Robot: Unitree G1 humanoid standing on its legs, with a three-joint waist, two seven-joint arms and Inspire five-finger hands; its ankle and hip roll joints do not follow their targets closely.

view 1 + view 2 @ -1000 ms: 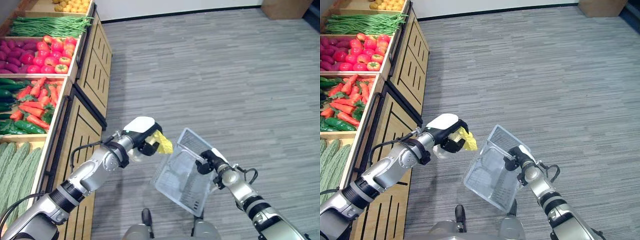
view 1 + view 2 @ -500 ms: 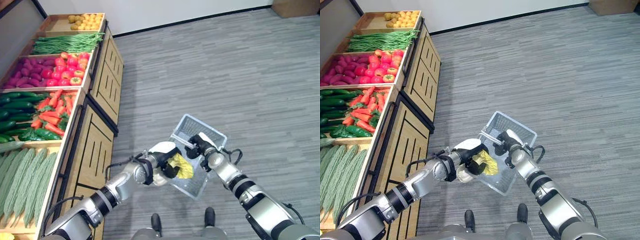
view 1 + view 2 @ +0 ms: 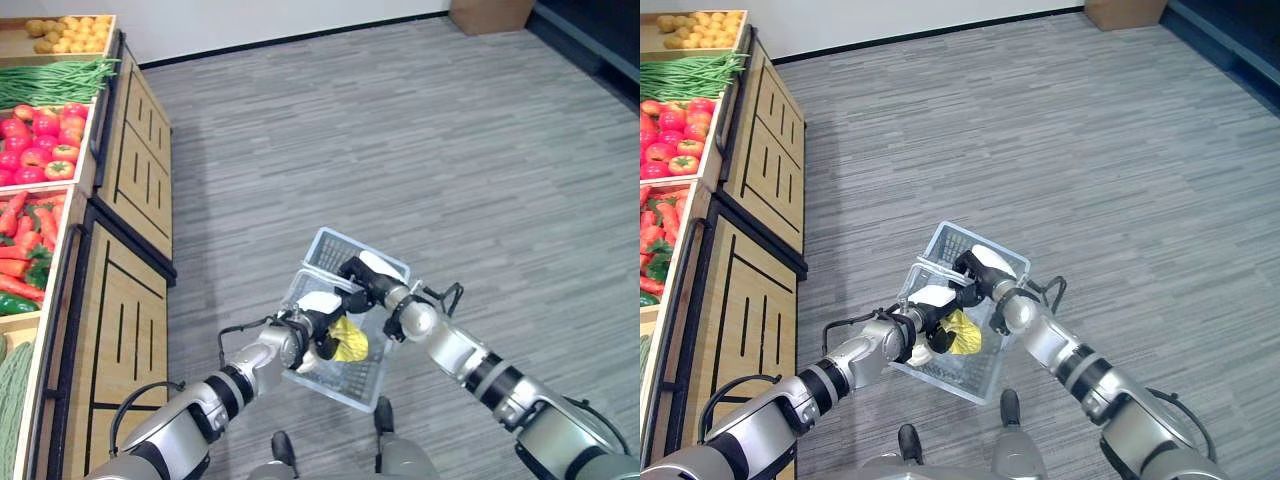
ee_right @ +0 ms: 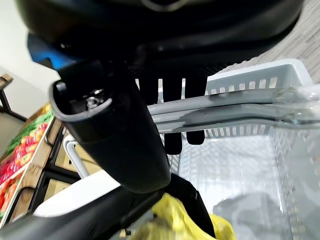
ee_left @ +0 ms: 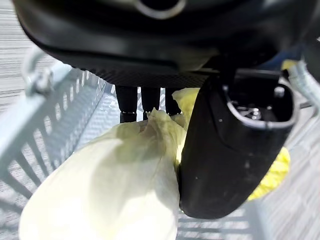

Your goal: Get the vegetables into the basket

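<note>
My left hand point(image 3: 313, 322) is inside the light grey plastic basket point(image 3: 370, 378), shut on a pale yellow leafy vegetable point(image 3: 349, 341). The left wrist view shows the thumb point(image 5: 235, 150) and fingers point(image 5: 145, 102) curled round that vegetable point(image 5: 115, 190), with the basket's wall point(image 5: 55, 115) beside it. My right hand point(image 3: 368, 279) is shut on the basket's grey handle point(image 4: 225, 112) and holds the basket above the floor. The vegetable point(image 4: 175, 220) also shows below that handle in the right wrist view.
A wooden produce stand point(image 3: 125, 290) runs along the left, with bins of tomatoes point(image 3: 40, 140), green beans point(image 3: 55, 80), carrots and peppers point(image 3: 20, 235). Grey plank floor point(image 3: 420, 140) lies open to the right. A cardboard box point(image 3: 485, 12) stands at the far wall.
My left hand has carried the yellow vegetable from beside the basket down into it. The camera has swung right, so the stand has slid to the left.
</note>
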